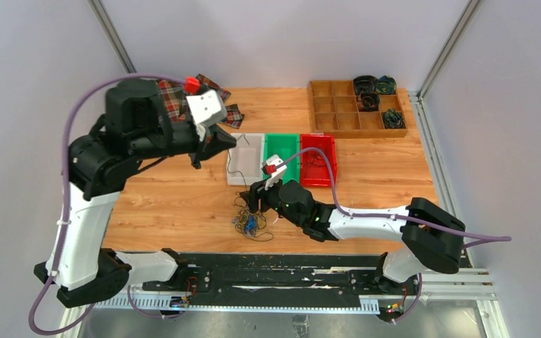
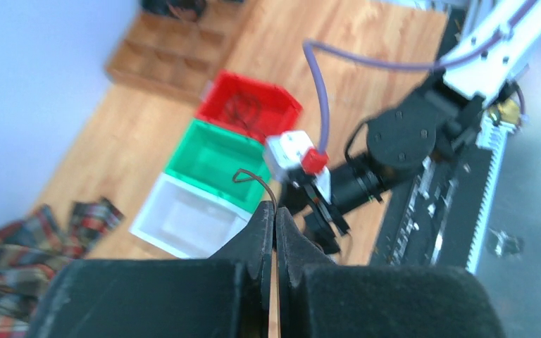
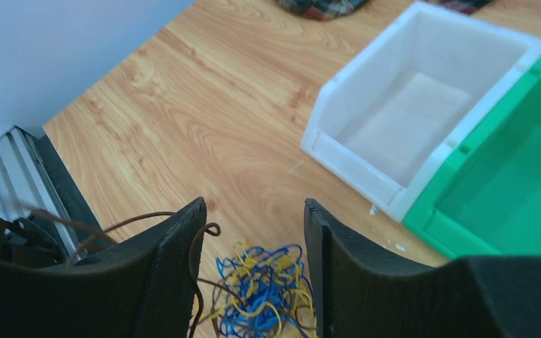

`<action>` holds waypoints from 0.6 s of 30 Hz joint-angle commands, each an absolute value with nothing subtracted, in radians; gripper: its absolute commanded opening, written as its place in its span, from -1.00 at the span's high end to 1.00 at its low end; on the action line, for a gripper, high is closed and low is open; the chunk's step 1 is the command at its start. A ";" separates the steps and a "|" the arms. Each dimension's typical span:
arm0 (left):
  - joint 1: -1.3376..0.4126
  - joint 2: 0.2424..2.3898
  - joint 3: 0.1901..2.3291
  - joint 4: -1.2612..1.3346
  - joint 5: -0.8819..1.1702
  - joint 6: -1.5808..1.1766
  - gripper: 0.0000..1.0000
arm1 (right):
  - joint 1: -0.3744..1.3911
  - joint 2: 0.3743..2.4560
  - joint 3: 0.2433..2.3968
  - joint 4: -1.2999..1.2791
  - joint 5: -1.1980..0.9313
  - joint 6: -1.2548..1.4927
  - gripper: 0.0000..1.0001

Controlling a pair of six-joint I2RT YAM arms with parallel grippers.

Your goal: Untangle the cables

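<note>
Wooden table (image 1: 183, 204): 3 bins (image 1: 290, 139), tray (image 1: 324, 125), cloth (image 1: 172, 100), cables (image 1: 248, 224)

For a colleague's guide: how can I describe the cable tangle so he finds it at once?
On the wooden table, find the white bin, leftmost of three. Directly before it, nearer the front edge, lies the cable tangle. Only it mixes blue and yellow wires.

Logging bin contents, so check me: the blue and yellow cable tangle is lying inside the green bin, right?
No. The tangle lies on the wooden table, outside the green bin; the right wrist view shows it.
</note>
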State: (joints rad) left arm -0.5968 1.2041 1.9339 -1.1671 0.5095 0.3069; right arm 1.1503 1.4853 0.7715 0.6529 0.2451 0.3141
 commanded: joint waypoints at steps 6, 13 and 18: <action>-0.591 1.309 2.364 -1.157 0.325 0.403 0.99 | 1.143 1.466 0.612 0.719 0.314 0.383 -0.04; -0.591 1.250 2.367 -0.825 0.112 0.535 0.99 | 1.141 1.414 0.534 0.713 0.349 0.395 -0.02; -0.591 1.183 2.253 -0.620 0.044 0.593 0.99 | 1.132 1.277 0.508 0.697 0.368 0.361 -0.27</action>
State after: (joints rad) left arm -0.5968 1.2221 2.2906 -0.8402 0.1345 0.5148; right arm 1.1481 1.3907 0.5201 0.6724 0.3237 0.3775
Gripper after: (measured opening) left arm 0.016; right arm 0.592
